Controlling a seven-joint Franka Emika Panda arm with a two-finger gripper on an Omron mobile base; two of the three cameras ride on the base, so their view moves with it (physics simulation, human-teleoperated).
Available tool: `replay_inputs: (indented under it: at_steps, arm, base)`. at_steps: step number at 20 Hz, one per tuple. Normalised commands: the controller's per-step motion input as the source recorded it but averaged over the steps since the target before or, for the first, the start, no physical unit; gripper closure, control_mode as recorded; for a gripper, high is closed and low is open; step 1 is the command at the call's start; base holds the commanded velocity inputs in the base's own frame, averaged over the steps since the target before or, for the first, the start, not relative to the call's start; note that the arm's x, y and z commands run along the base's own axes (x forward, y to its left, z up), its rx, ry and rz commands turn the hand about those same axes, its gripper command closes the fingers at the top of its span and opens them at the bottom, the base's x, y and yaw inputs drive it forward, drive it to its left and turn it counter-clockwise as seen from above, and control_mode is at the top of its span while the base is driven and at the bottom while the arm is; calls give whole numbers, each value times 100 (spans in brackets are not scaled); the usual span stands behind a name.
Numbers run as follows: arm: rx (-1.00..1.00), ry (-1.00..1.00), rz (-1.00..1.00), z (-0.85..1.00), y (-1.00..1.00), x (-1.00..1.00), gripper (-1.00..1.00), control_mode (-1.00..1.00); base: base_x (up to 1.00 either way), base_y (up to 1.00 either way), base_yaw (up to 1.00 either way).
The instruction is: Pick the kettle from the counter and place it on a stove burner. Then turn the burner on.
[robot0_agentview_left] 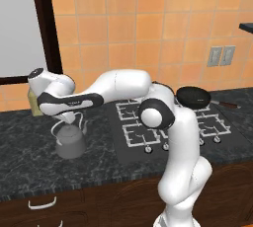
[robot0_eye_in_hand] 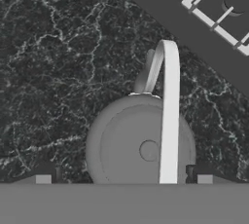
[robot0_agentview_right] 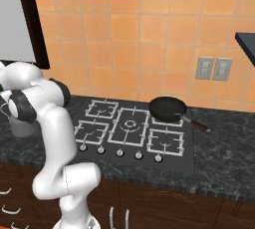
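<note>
Pincer (robot0_eye_in_hand: 124,177) directly above kettle (robot0_agentview_left: 69,141), tips spread either side of arched handle (robot0_eye_in_hand: 168,116), not yet clamped — lined up for handle grasp. Kettle sits on table (robot0_agentview_left: 29,162), left of cooktop; stove burner (robot0_agentview_right: 130,123) bare, awaiting it.

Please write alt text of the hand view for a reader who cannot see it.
Seen from directly above, the grey kettle sits on the black veined counter, its thin arched handle crossing the knobbed lid. Two dark fingertips flank the kettle at the bottom, and the cooktop crosses the upper right corner.
</note>
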Motion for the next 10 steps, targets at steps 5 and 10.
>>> replay_inputs:
  at_steps: [5,10]
  arm:
    - [0,-1,-2,4,0,0,-100,-100]
    - [0,-3,0,-6,0,0,100,-100]
  base:
    - [0,0,0]
    - [0,0,0]
